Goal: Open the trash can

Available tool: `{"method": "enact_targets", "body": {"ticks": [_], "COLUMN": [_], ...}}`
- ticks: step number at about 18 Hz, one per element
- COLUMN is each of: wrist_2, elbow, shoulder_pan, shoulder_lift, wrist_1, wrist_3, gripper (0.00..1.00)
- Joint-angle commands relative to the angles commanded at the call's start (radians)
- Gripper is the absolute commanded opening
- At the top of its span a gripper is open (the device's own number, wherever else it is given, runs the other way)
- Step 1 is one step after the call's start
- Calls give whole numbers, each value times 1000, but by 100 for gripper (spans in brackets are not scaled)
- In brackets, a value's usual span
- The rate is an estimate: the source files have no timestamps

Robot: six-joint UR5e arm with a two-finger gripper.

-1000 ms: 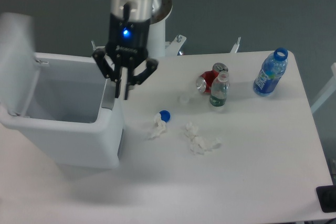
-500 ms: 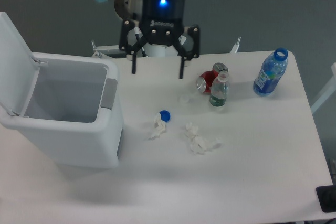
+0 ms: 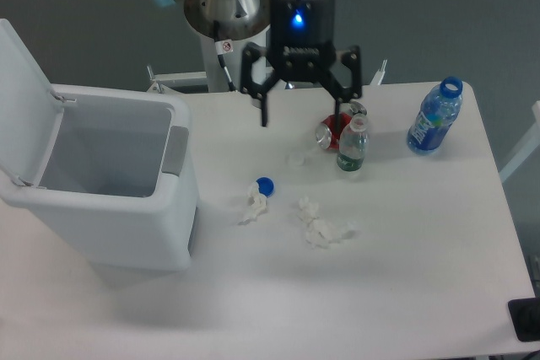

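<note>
the trash can [image 3: 110, 196] sits on the left part of the desk [image 3: 405, 276], well to the left of the jaws [image 3: 301, 119] and lower in the picture. its lid [image 3: 24, 99] is swung up and back on the far left side, so the bin stands open, and the part of its inside that shows holds nothing. a grey strip [image 3: 175, 151] runs down its right rim, on the side facing the jaws.

the jaws are spread wide and hold nothing, hanging above the back of the desk. just below the right finger [image 3: 339, 115] lies a red can [image 3: 331, 131] on its side, and touching it in front stands a small green bottle [image 3: 352, 148] with no cap. well to the right of the jaws stands a blue bottle [image 3: 434, 116] with its cap on, liquid showing inside. below the jaws, toward the front, a blue cap [image 3: 265, 185] lies on the desk beside a crumpled tissue [image 3: 251, 206], and a second clump of tissue [image 3: 322, 227] lies a little to the right of that.

half a second ago the jaws hung further left, between the bin and the can, equally spread; they have moved right, so the right finger is now over the can. the bin, lid, bottles, can, cap and tissues have not shifted.
</note>
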Motion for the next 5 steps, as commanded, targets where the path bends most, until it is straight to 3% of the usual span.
{"method": "enact_targets", "body": {"ticks": [5], "wrist_2": [63], "elbow": [17], "shoulder_pan": [9], "shoulder_lift": [-69], "wrist_1": [3], "wrist_3": [86], "gripper": [100]}}
